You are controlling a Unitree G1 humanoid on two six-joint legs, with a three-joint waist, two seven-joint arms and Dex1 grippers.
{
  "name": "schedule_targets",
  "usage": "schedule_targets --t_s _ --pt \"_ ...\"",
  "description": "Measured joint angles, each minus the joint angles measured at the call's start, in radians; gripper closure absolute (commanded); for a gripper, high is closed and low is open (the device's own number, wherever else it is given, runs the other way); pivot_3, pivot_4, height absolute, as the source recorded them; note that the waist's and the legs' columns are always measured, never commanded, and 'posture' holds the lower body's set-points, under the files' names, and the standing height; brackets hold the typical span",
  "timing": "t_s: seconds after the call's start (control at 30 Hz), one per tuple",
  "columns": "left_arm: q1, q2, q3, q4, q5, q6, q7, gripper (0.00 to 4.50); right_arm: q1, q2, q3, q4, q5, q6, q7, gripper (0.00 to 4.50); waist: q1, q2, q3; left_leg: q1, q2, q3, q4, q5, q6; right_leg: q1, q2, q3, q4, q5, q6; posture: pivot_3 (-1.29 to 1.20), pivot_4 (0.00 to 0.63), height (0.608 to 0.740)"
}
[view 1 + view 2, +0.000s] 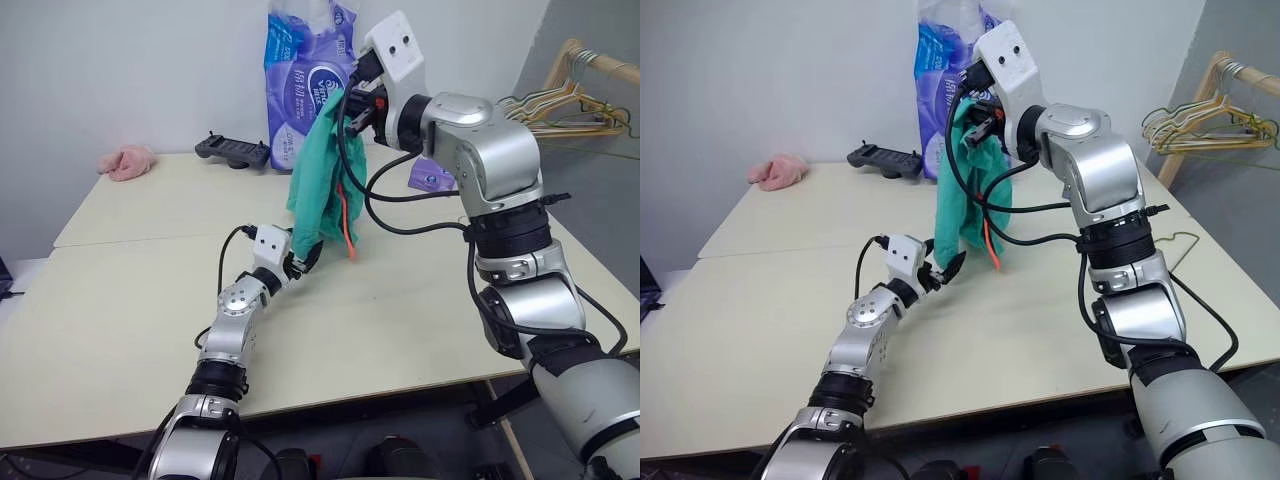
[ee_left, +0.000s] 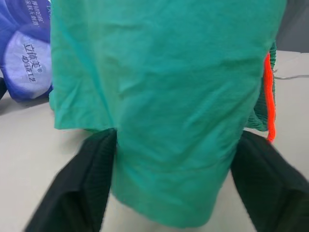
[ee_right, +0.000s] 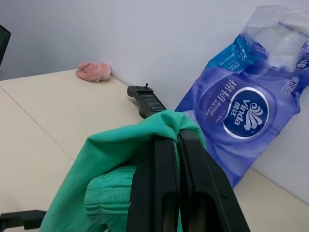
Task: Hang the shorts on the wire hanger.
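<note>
The teal-green shorts [image 1: 318, 180] hang in a bunch above the table, pinched at the top by my right gripper [image 3: 176, 140], which is shut on the cloth. An orange drawstring [image 1: 347, 225] dangles from them. My left gripper [image 1: 305, 258] is low at the hanging hem. Its black fingers [image 2: 84, 186] stand apart on either side of one leg of the shorts [image 2: 169, 121], with the cloth between them. A thin dark wire, the wire hanger [image 1: 1185, 240], lies on the table to the right, partly behind my right arm.
A blue tissue pack [image 1: 300, 70] stands against the wall behind the shorts, with a black controller [image 1: 232, 150] beside it. A pink fuzzy cloth [image 1: 127, 160] lies at the far left. Several pale hangers [image 1: 560, 105] hang on a wooden rack at the right.
</note>
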Motion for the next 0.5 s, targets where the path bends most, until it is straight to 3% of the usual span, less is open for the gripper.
schedule_targets --t_s 0.27,0.5 --pt "0.0 0.007 0.001 -0.01 -0.007 0.0 -0.019 4.38 0.002 -0.01 0.001 -0.004 0.0 0.001 -0.003 4.5 0.0 0.0 0.0 0.0 0.0 0.0 0.0 0.0 0.0 0.0 0.0 0.0 0.0 0.0 0.0 0.02 0.011 0.74" --pt "0.003 0.096 0.025 -0.047 -0.005 0.009 -0.013 4.48 0.109 -0.064 0.025 -0.015 -0.008 -0.05 0.019 4.5 0.0 0.0 0.0 0.0 0.0 0.0 0.0 0.0 0.0 0.0 0.0 0.0 0.0 0.0 0.0 0.05 0.009 0.74"
